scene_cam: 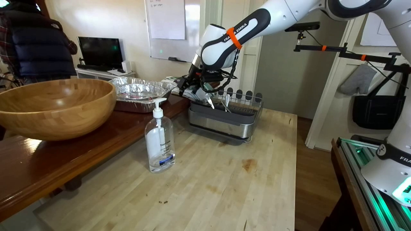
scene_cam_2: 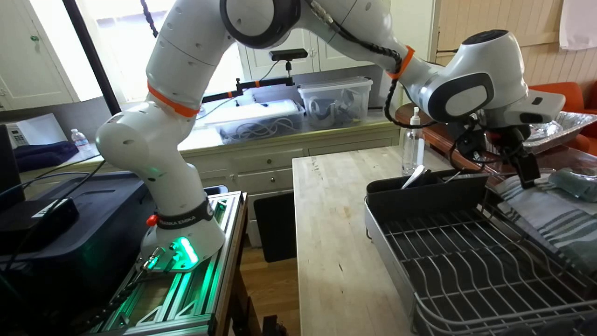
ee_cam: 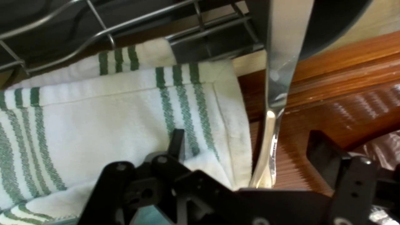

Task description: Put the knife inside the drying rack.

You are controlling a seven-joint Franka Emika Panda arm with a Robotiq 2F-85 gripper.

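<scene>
The knife (ee_cam: pixel 278 97) shows as shiny metal in the wrist view, its wide part at the top over the dark utensil holder (ee_cam: pixel 334 28) and its narrow handle running down between my fingers. I cannot make it out surely in the exterior views. My gripper (ee_cam: pixel 248 145) is open, with a gap on each side of the handle. The handle's end is hidden behind the gripper body. In both exterior views the gripper (scene_cam: pixel 184 88) (scene_cam_2: pixel 524 168) hangs beside the drying rack (scene_cam: pixel 218 123) (scene_cam_2: pixel 396 261), above the towel side. The rack's wires (ee_cam: pixel 103 32) show in the wrist view.
A green-striped towel (scene_cam_2: pixel 555 233) lies beside the rack, with a blue-green item (scene_cam_2: pixel 576 184) on it. Other utensils (scene_cam_2: pixel 413 176) stand in the rack's holder. A soap bottle (scene_cam: pixel 160 144), foil trays (scene_cam: pixel 141 93) and a wooden bowl (scene_cam: pixel 57 109) stand nearby.
</scene>
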